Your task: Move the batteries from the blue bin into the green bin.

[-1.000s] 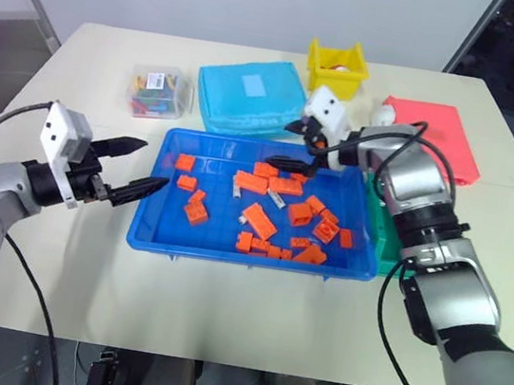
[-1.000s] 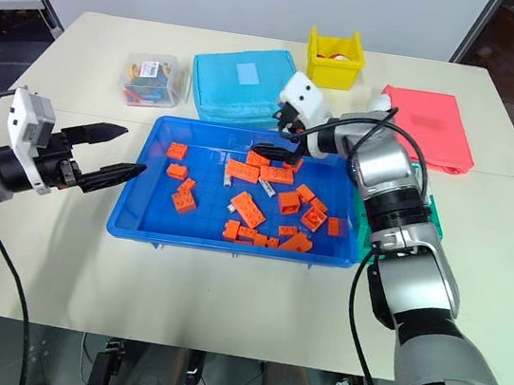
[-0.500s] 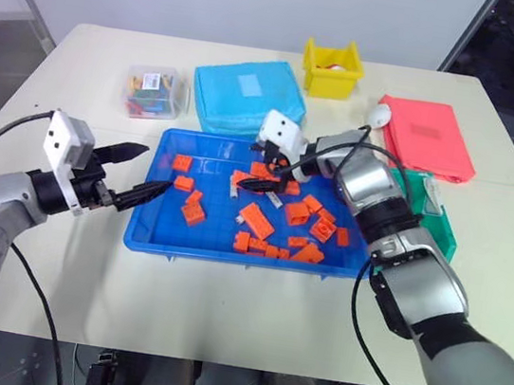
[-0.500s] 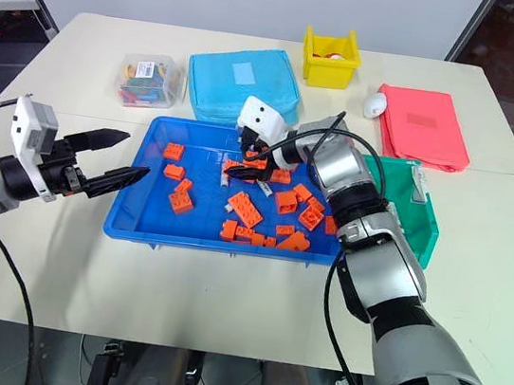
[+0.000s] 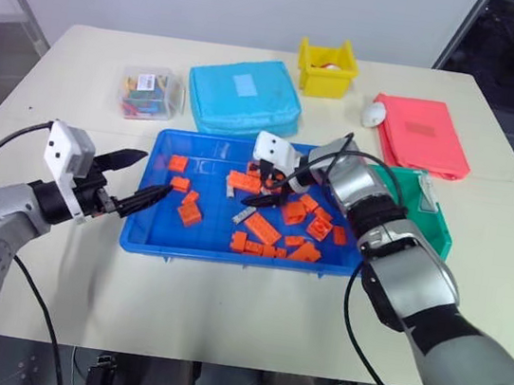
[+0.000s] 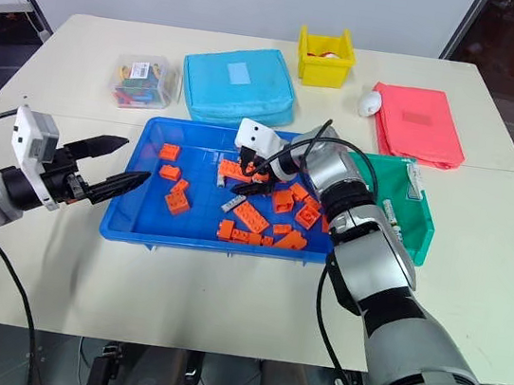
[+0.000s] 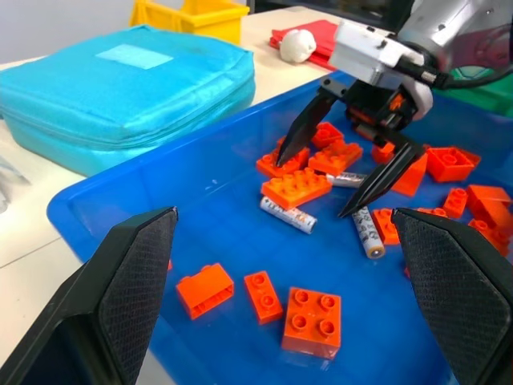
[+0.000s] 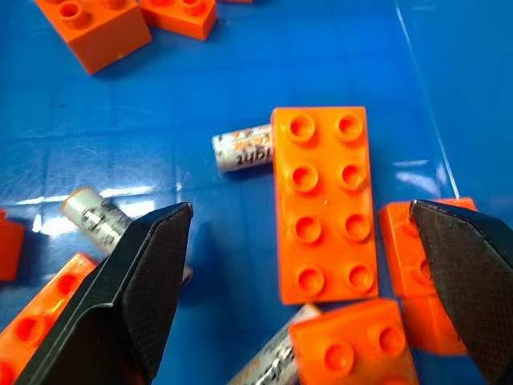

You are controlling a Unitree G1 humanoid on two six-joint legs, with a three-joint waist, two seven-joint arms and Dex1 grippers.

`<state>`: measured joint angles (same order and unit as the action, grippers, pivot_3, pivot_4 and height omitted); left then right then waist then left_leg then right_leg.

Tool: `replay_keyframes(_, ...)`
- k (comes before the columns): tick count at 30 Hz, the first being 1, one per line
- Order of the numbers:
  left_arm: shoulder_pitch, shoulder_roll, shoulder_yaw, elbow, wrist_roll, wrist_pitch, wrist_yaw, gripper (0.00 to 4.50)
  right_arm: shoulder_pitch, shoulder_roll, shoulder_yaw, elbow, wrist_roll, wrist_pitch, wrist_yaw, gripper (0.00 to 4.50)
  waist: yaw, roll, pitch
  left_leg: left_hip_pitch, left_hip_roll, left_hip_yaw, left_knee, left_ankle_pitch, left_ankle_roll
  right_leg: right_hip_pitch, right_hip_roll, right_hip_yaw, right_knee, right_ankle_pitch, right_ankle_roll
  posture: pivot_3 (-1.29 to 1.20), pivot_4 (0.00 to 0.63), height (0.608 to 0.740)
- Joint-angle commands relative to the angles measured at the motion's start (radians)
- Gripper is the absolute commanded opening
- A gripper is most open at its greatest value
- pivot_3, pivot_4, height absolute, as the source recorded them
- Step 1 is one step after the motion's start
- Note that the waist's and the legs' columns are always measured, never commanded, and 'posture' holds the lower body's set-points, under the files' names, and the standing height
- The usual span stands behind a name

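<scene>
The batteries, small silver-grey metal cylinders (image 7: 288, 215), lay among orange plastic building blocks (image 7: 296, 187) on the floor of the large shallow bright-blue plastic bin (image 5: 150, 236) on the counter (image 5: 224, 293). In the left wrist view we counted three: one partly tucked under a long orange block, one behind it, one (image 7: 368, 233) just beside our right end effector's lower finger. Our right end effector (image 7: 345, 172) hung low over that cluster, released, jaws spread wide and empty, straddling the long block. Our left end effector (image 5: 134, 178), also released and empty, hovered at the blue bin's left edge. The small dark-green plastic bin (image 5: 434, 229) stood against the blue bin's right side. To pick well, we judged it best to centre the jaws across one exposed battery (not the block), descend until the tips nearly meet the floor, then close squarely across its width so it cannot roll away.
</scene>
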<state>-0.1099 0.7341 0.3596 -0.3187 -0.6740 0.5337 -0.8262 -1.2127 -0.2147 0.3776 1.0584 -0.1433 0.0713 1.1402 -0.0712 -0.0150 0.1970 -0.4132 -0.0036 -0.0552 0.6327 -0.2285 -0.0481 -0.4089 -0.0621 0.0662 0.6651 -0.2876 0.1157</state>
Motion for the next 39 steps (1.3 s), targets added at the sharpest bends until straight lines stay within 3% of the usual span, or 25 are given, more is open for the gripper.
replay_keyframes(1,0.008,-0.003,0.035,-0.039,-0.014,-0.019,0.011,4.50,-0.035,0.011,-0.026,0.029,-0.005,-0.020,-0.009,4.23,0.000,0.000,0.000,0.000,0.000,0.000,0.000,0.000,0.000,0.000,0.000,0.000,0.000,0.000,0.000,0.00,0.150,0.740)
replay_keyframes(3,0.013,-0.004,0.035,-0.044,-0.014,-0.019,0.015,4.50,-0.037,0.015,-0.029,0.040,-0.006,-0.026,-0.008,3.55,0.000,0.000,0.000,0.000,0.000,0.000,0.000,0.000,0.000,0.000,0.000,0.000,0.000,0.000,0.000,0.00,0.150,0.740)
replay_keyframes(7,0.017,-0.008,0.032,-0.048,-0.011,-0.021,0.024,4.50,-0.040,0.021,-0.036,0.048,-0.007,-0.027,-0.012,1.56,0.000,0.000,0.000,0.000,0.000,-0.001,0.000,0.000,0.000,0.000,0.000,0.000,0.000,0.000,0.000,0.00,0.150,0.740)
replay_keyframes(18,0.010,-0.012,0.023,-0.039,-0.005,-0.028,0.032,4.50,-0.116,0.007,-0.105,0.027,0.018,-0.006,-0.021,1.56,0.000,0.000,0.000,0.000,0.000,-0.002,0.000,0.000,0.000,0.000,0.000,0.000,0.000,0.000,0.000,0.00,0.150,0.740)
replay_keyframes(33,-0.001,-0.024,0.007,-0.019,0.001,-0.038,0.025,4.50,-0.086,-0.219,-0.095,0.014,-0.044,-0.029,0.090,1.56,-0.001,0.000,0.000,0.000,0.000,0.001,-0.001,0.000,0.000,0.000,0.000,0.000,-0.001,0.000,0.000,0.00,0.150,0.740)
replay_keyframes(39,-0.007,-0.027,0.002,-0.019,0.005,-0.035,0.026,4.50,-0.058,-0.244,-0.085,0.020,-0.074,-0.044,0.079,1.56,0.000,0.000,0.000,0.000,0.000,0.001,-0.001,0.000,0.000,0.000,0.000,0.000,-0.001,0.000,0.000,0.00,0.150,0.740)
